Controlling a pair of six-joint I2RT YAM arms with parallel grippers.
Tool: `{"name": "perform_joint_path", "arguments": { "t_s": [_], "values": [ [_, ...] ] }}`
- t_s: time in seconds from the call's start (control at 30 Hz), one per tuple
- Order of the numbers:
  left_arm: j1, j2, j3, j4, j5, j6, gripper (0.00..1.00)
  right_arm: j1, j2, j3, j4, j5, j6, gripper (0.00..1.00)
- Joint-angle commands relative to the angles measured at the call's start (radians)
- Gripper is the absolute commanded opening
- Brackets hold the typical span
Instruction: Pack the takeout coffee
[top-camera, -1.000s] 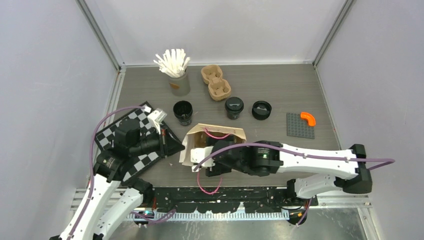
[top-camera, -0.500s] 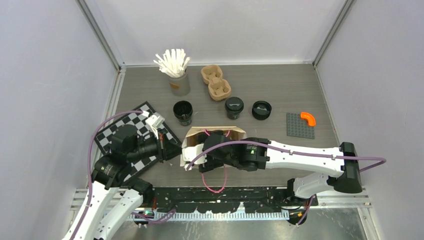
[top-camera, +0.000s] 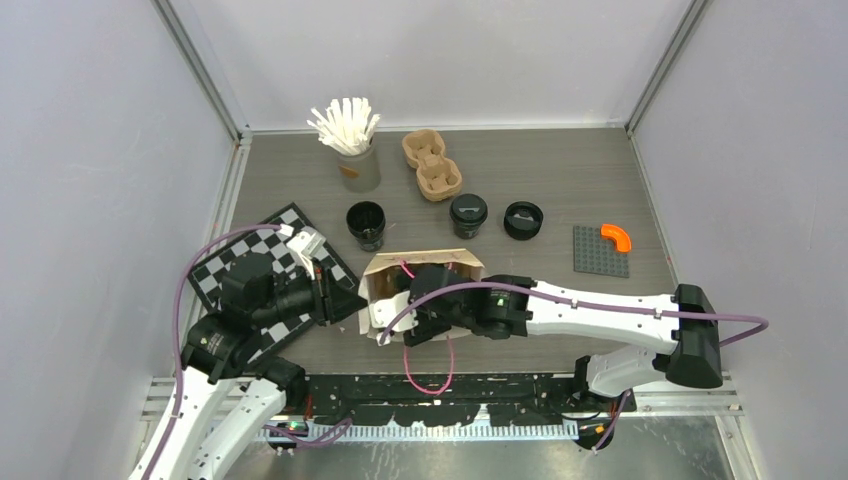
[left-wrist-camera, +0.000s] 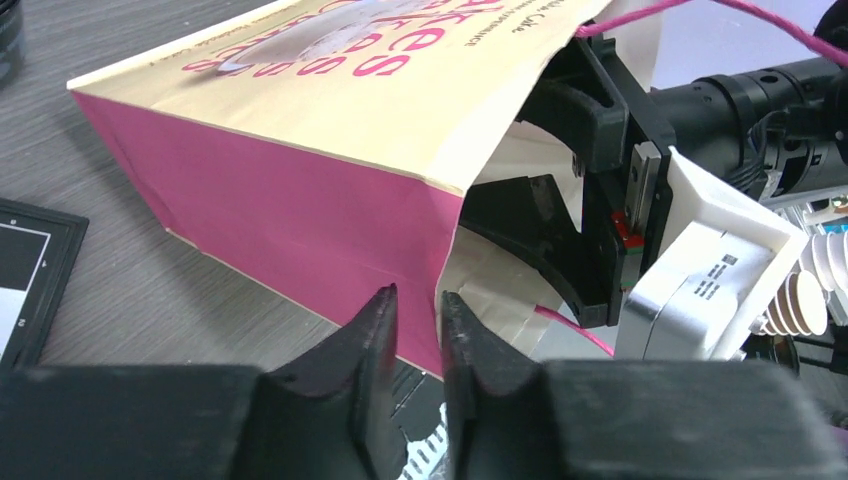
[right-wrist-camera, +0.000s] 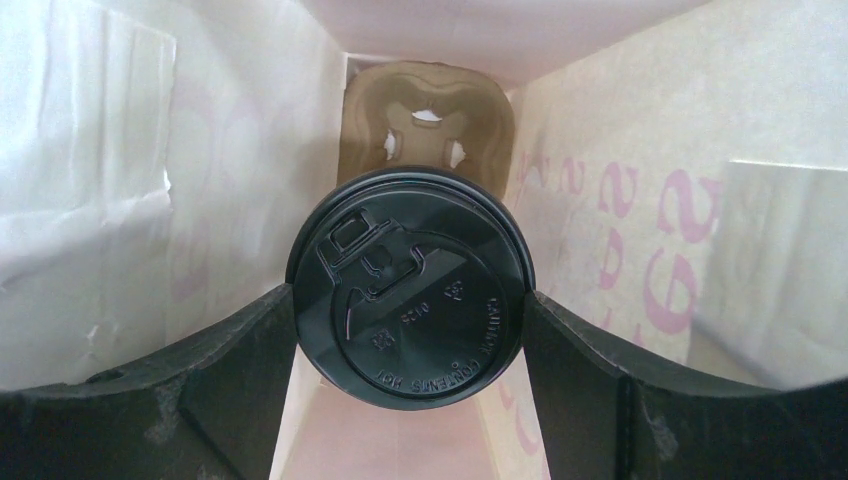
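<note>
Snugly between right jaws, round black embossed lid (right-wrist-camera: 410, 290), inside bag (right-wrist-camera: 640, 180)

Overhead view: bright, even light from above — soft shadows. Wrist views: lower foreground blurred; faint sheen on lid (right-wrist-camera: 407, 290).

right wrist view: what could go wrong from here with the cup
1. The bag stands upright, and the right gripper holds the cup lid-outward in front of the carrier; released, the cup could roll or tip.
2. The left gripper has its jaws slightly apart at the bag's edge, so the bag might slide when the right gripper pulls out.
</note>
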Motion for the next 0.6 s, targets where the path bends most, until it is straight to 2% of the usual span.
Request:
{"name": "perform_joint_path", "arguments": {
  "t_s": [0.0,0.13,0.3,0.5,0.57],
  "values": [
    [-0.003,-0.001,0.006,-0.007,-0.041,-0.027,0.29,0.0,-0.013,-0.023,0.083,-0.016,-0.025,0.71],
    [-0.002,0.002,-0.004,-0.008,-0.047,-0.044,0.38,0.001,-0.021,-0.052,0.131,-0.009,-0.031,0.71],
    [-0.002,0.006,0.001,-0.005,-0.056,-0.048,0.39,0.001,-0.021,-0.077,0.178,-0.01,-0.044,0.71],
    [-0.001,0.0,-0.009,0.01,-0.03,-0.039,0.21,0.002,-0.014,-0.083,0.199,-0.016,-0.051,0.71],
    [-0.002,-0.008,-0.013,0.011,-0.018,-0.032,0.11,0.002,-0.016,-0.092,0.214,-0.007,-0.065,0.71]
  ]
}}
